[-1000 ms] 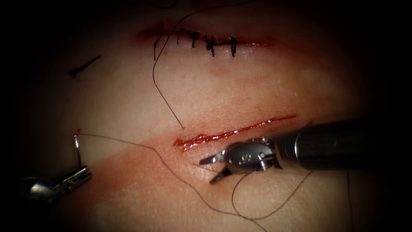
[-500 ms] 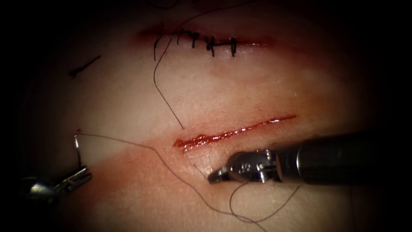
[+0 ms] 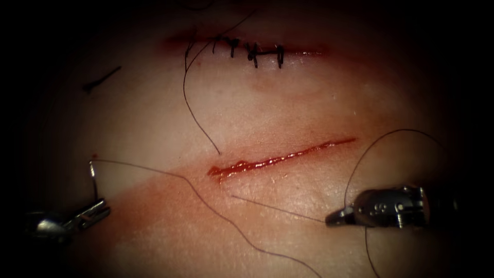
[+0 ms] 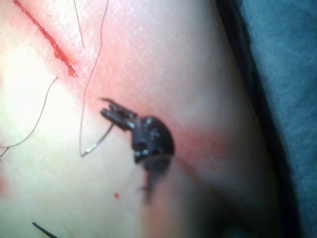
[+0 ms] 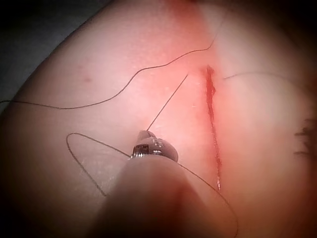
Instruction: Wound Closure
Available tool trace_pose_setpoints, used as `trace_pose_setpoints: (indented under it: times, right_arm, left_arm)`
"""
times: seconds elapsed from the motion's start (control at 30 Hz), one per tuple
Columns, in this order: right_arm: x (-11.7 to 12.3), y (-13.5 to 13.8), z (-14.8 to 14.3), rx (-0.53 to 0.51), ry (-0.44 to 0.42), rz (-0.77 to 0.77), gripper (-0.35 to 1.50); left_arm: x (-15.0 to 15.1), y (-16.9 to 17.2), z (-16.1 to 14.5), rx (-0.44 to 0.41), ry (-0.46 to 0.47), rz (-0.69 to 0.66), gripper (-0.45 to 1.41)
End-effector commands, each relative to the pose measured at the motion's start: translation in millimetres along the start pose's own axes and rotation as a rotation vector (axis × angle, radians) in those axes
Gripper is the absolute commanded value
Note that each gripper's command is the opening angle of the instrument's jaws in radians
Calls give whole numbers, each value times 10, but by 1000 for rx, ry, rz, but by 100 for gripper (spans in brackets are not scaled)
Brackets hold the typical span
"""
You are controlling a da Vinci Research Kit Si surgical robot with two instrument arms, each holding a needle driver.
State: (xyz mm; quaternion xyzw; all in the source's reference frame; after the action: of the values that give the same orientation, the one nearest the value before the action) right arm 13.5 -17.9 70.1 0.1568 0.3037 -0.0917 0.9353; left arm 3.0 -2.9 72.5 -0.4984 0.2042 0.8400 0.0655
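Far left, well away from the cut: left tool [image 3: 95, 208], shaft cut off by the dark edge, jaws closed on the needle [image 3: 92, 180]. Gripped toward the end away from the thread; the point lost at the jaws and not made out. Needle free of the tissue [image 3: 154, 118], standing nearly upright above the jaws in the endoscope view; seen in the left wrist view as a short curve [image 4: 99, 141] running from the left tool's tips [image 4: 111, 111] to a bright end. From that end, thread [image 3: 206, 206] trailing rightward and down across the tissue, below the cut, out of the picture. Upper left, a short cut end of thread [image 3: 101, 80] lying loose. At centre, the open cut [image 3: 278, 157], edges apart, lined with red fluid [image 3: 236, 167]; no needle in it. Above it, a closed cut with dark stitches [image 3: 252, 51], its left part dim, a loose strand hanging from it toward the open cut's left end. Just below the open cut's left end, a taut straight run of thread, entry into the tissue too fine to confirm, ending in the right tool [image 3: 332, 220], jaws closed on it. Drawn well to the right of its place beside the cut half a second before. Behind the right tool, a slack loop rising and falling, partly lost in shadow. Right wrist view: same closed tips [image 5: 144, 135], taut strand [image 5: 168, 101], cut [image 5: 212, 114].
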Motion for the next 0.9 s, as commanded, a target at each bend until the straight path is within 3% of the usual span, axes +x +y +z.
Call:
trace_pose_setpoints:
  times: [0.03,0.3,0.6,0.9]
  right_arm:
    - [-6,-9,4,3,-3,8,-35]
    - [-39,-40,-26,-7,-23,37,-35]
    - [-72,-87,-78,-28,-28,77,-35]
    - [-110,-108,-119,-29,-59,129,-35]
  left_arm:
    - [-3,8,6,-1,1,-2,-45]
    - [-4,7,4,-3,2,-2,-45]
    - [-4,7,4,-2,2,-2,-45]
    - [-4,7,4,-2,2,-2,-45]
